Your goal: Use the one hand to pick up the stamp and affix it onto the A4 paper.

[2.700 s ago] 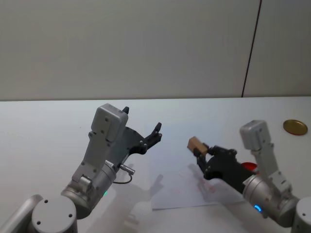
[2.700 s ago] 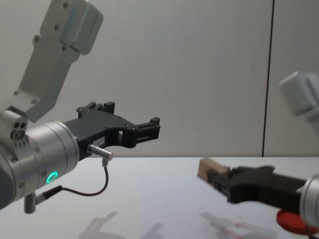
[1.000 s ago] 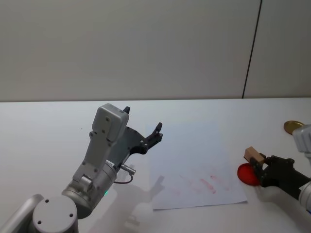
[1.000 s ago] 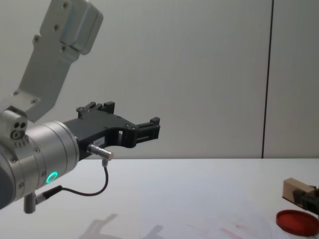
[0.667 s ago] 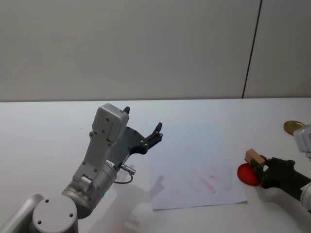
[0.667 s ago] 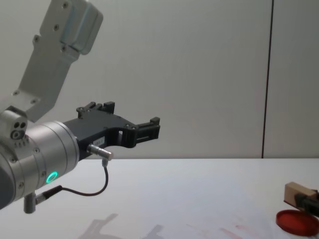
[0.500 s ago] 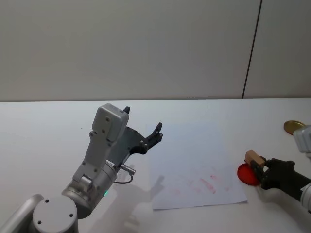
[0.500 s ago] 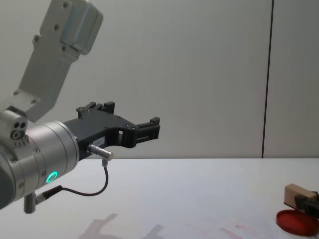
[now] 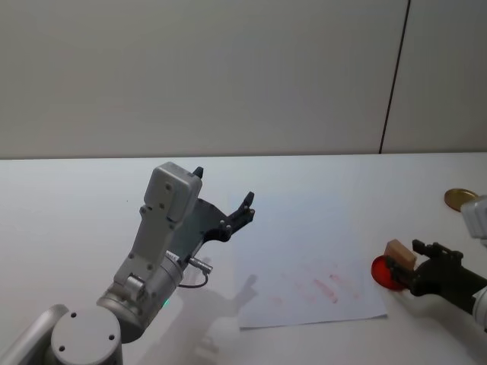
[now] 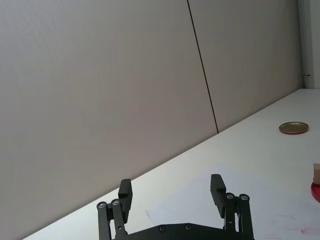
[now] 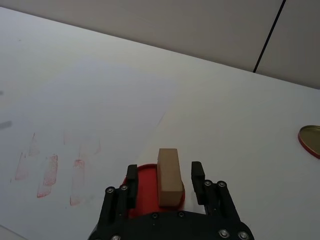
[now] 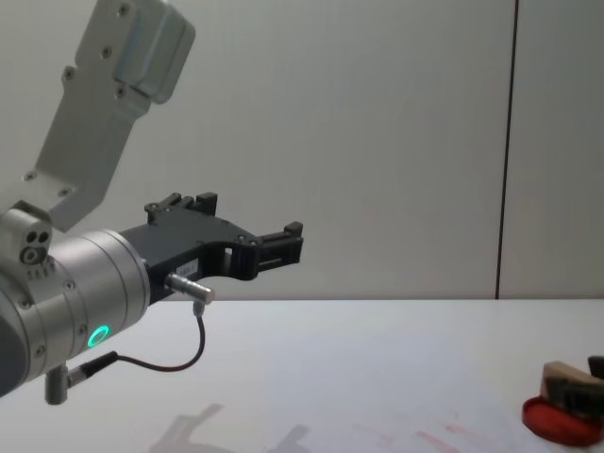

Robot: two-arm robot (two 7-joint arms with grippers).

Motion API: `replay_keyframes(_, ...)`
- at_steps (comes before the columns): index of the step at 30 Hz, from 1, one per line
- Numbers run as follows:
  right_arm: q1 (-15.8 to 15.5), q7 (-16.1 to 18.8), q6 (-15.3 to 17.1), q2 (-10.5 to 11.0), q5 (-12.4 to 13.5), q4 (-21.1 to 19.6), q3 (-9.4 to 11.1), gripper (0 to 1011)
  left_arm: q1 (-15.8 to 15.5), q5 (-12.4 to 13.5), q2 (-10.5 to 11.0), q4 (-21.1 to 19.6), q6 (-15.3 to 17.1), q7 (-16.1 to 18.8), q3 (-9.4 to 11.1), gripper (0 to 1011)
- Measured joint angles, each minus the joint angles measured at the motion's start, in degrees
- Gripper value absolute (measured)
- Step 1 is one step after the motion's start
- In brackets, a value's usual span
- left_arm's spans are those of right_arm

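The white bench (image 9: 76, 190) fills the lower half of the head view, running back to a grey wall. Lying flat on it, centre right of the frame, is the sheet of paper (image 9: 300, 236), bearing several faint red marks (image 9: 323, 285) toward its near edge. The left arm stands raised at lower left of the head view, and its tool (image 9: 228, 217) hangs in the air above the bench just beside the paper's left edge, its two black fingers spread wide with nothing between them; in the left wrist view the same tool (image 10: 172, 192) shows the fingers well apart. At the lower right edge of the head view the right tool (image 9: 415, 262) reaches in low over the bench, its fingers parted. In the right wrist view this tool (image 11: 162, 182) has a finger on either side of the stamp (image 11: 168, 175), with a gap showing on each side, so it grips nothing. The stamp (image 9: 400, 253) is a small tan wooden block resting on the red round ink pad (image 9: 384, 272), which lies on the bench just beside the paper's right edge. A small gold round lid (image 9: 461, 198) lies farther back at the right edge.
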Motion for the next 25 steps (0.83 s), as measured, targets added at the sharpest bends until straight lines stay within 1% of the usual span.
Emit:
replay_keyframes(1,0.0,-0.1,-0.1,0.1,0.0,-0.2,0.0,642,0.0,0.0,0.0,0.0,0.0,0.0,0.0,993)
replay_keyframes(2,0.0,-0.1,-0.1,0.1,0.0,-0.2,0.0,642,0.0,0.0,0.0,0.0,0.0,0.0,0.0,993)
replay_keyframes(3,0.0,-0.2,-0.3,0.1,0.0,-0.5,0.1,705,0.0,0.0,0.0,0.0,0.0,0.0,0.0,993)
replay_keyframes(8,-0.2,-0.9,-1.1,0.3,0.1,-1.4,0.3,838,0.0,0.0,0.0,0.0,0.0,0.0,0.0,993)
replay_keyframes(9,-0.2,-1.1,-1.4,0.4,0.1,-1.8,0.4,891,0.0,0.0,0.0,0.0,0.0,0.0,0.0,993)
replay_keyframes(13,-0.3,-1.9,-2.3,0.5,0.0,-3.0,0.6,981,0.0,0.0,0.0,0.0,0.0,0.0,0.0,993)
replay_keyframes(15,-0.4,-2.4,-2.8,0.7,0.0,-3.9,0.8,1001,0.0,0.0,0.0,0.0,0.0,0.0,0.0,993)
replay_keyframes(25,-0.6,-4.4,-3.9,1.0,0.0,-7.4,1.3,1001,0.0,0.0,0.0,0.0,0.0,0.0,0.0,993)
